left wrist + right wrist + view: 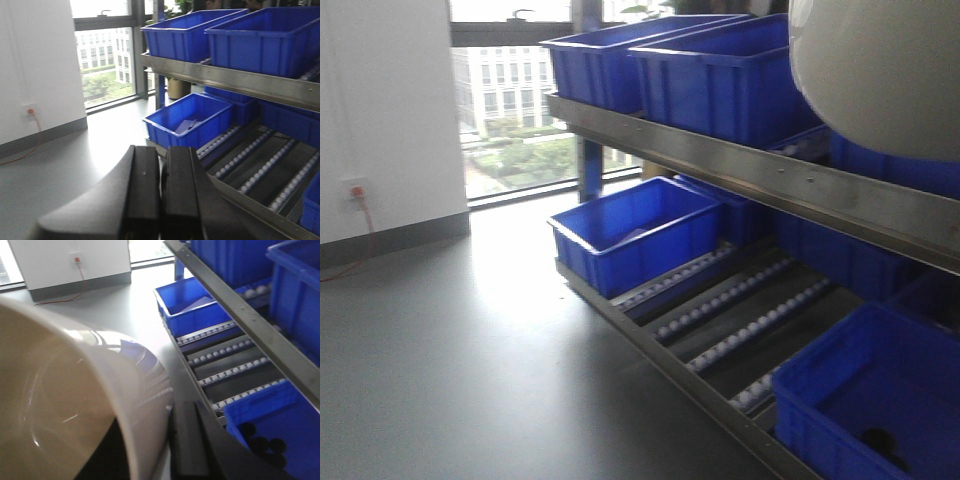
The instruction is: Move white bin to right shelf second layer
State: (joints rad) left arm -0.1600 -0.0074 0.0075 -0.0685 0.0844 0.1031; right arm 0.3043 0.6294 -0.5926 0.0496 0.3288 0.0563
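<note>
The white bin point(880, 70) hangs in the air at the top right of the front view, only its rounded underside showing, level with the upper rack level. My right gripper point(155, 427) is shut on the white bin point(75, 400), with one finger point(187, 440) outside its wall and the other dark one inside. The shelf's second layer counted from the floor point(720, 150) has a steel front lip and carries blue crates. Below it lies a roller level point(740, 320). My left gripper point(162, 152) is shut and holds nothing, pointing at the rack from above the height of the roller level.
Blue crates point(720, 70) fill the upper level. On the lower rollers stand one blue crate point(635, 230) at the left and another point(870, 400) at the right, holding dark round items. A white wall with a socket and orange cable point(358, 190) and a window lie to the left.
</note>
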